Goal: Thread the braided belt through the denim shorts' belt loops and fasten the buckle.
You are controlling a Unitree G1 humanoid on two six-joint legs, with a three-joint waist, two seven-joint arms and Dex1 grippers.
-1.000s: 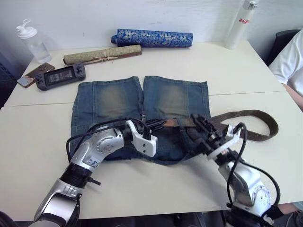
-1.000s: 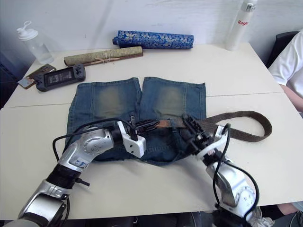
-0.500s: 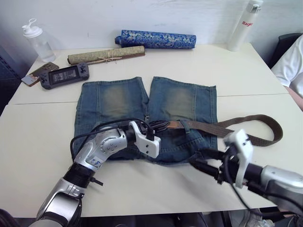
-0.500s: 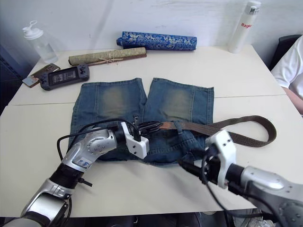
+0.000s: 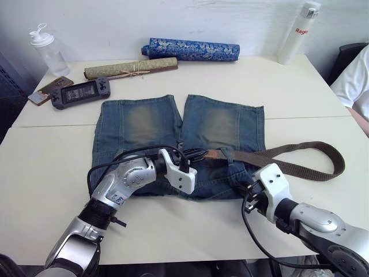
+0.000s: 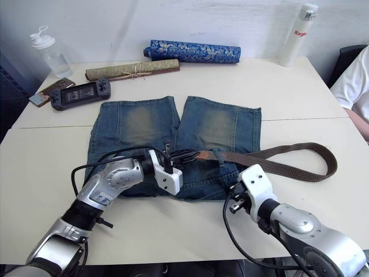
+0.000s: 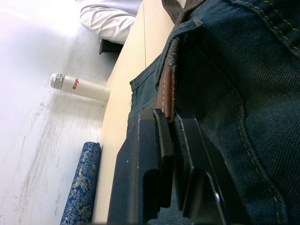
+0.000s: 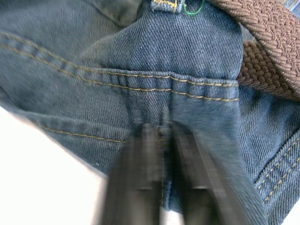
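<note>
Braided belt (image 5: pixel 288 158): lying across the waistband of the denim shorts (image 5: pixel 179 138) on the counter (image 5: pixel 46 173), tan tip passing under one belt loop (image 5: pixel 230 156) near the fly; the long tail is looping well out to the right.

Left gripper (image 5: pixel 193 153): clenching the tan tip at mid-waistband, holding as a second ago.

Right gripper (image 8: pixel 161 133): a second ago sitting over the belt beside that loop; since swung off and now nipping the waistband edge below the belt, fingers nearly closed on denim.

Meaning: right arm is regrasping to steady the shorts; one loop threaded, the remainder and the fastening still outstanding.
</note>
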